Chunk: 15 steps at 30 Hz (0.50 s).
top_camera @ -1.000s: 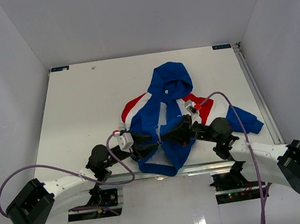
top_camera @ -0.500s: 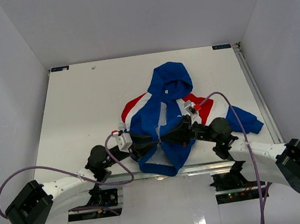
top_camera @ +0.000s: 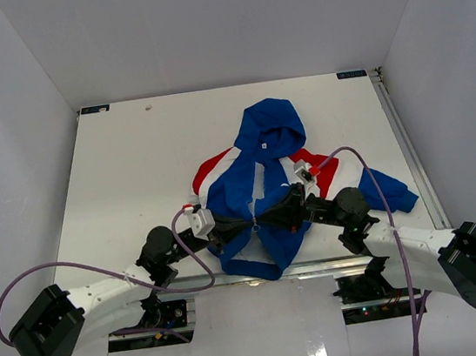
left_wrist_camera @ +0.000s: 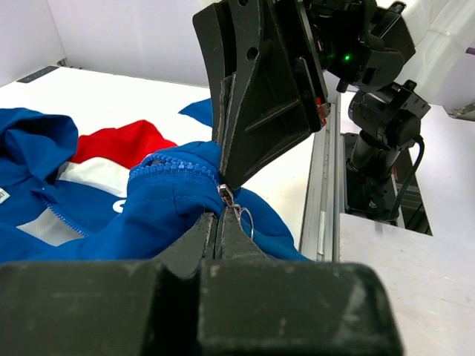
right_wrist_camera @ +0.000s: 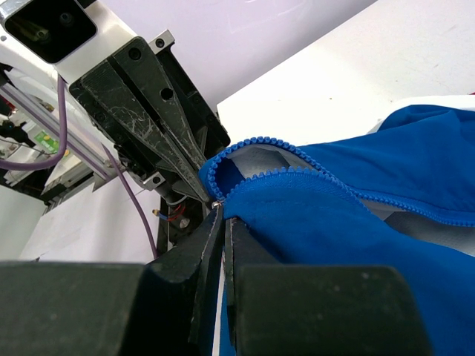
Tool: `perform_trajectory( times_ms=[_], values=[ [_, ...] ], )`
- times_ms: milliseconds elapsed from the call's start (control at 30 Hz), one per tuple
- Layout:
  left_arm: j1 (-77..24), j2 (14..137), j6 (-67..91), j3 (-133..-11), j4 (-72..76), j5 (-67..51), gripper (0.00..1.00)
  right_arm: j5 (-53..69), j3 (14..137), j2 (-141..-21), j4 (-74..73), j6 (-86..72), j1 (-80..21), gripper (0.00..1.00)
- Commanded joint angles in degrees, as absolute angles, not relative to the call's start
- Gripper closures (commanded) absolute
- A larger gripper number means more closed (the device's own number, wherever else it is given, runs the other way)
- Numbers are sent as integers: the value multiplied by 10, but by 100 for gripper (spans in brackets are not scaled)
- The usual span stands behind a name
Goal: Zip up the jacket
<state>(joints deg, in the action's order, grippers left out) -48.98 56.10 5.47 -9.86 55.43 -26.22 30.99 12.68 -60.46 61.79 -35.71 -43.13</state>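
Note:
The blue jacket (top_camera: 265, 183) lies on the table with its hood at the far end and red and white sleeve panels at the sides. Its front is open, showing white lining. My two grippers meet tip to tip at the bottom of the zip near the hem. The left gripper (left_wrist_camera: 221, 215) is shut on the metal zipper pull (left_wrist_camera: 225, 196), with a small wire ring (left_wrist_camera: 246, 220) beside it. The right gripper (right_wrist_camera: 223, 216) is shut on the blue hem next to the zipper teeth (right_wrist_camera: 297, 174). From above, the left gripper (top_camera: 246, 227) and the right gripper (top_camera: 264, 222) nearly touch.
A metal rail (left_wrist_camera: 323, 193) runs along the near table edge just past the hem. The right arm's base (left_wrist_camera: 378, 141) stands in front of it. White walls enclose the table (top_camera: 130, 157) on three sides. Purple cables (top_camera: 354, 158) loop off both arms.
The left gripper's jaws have gone from partly open to shut at the zipper pull. The right gripper and the jacket have stayed where they were.

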Motion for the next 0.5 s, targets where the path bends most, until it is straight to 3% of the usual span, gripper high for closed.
perform_trajectory(
  times_ms=[0,467],
  values=[
    [-493,562,39,-129,509,-277,100,304,135,-579,637,-347,-433,92],
    [-494,549,22,-152,430,-306,100,290,148,-550,600,-332,-432,92]
  ],
)
